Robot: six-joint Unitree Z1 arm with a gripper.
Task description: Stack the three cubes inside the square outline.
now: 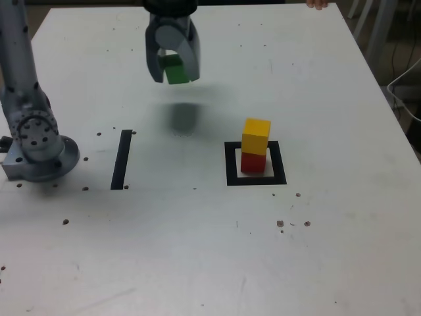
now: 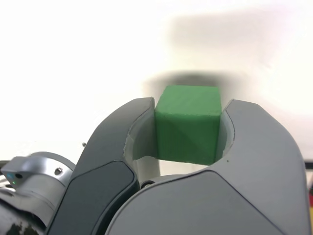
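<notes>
1. The gripper point(image 1: 174, 71) hangs above the white table point(image 1: 197, 263), jaws closed on the green cube point(image 1: 175, 70); its upper arm is cut off by the frame's top edge.
2. In the wrist view the green cube point(image 2: 188, 125) sits pinched between both jaws; the table beyond is washed out.
3. The yellow cube point(image 1: 256, 136) rests on the red cube point(image 1: 252, 162) inside the square outline point(image 1: 256, 179), to the exterior view's right and nearer than the gripper.
4. A black strip point(image 1: 122, 159) lies beside the arm base point(image 1: 39, 148) at the exterior view's left.
5. Bare table lies between the gripper and the stack.
6. A fingertip point(image 1: 317, 4) peeks over the far edge.
</notes>
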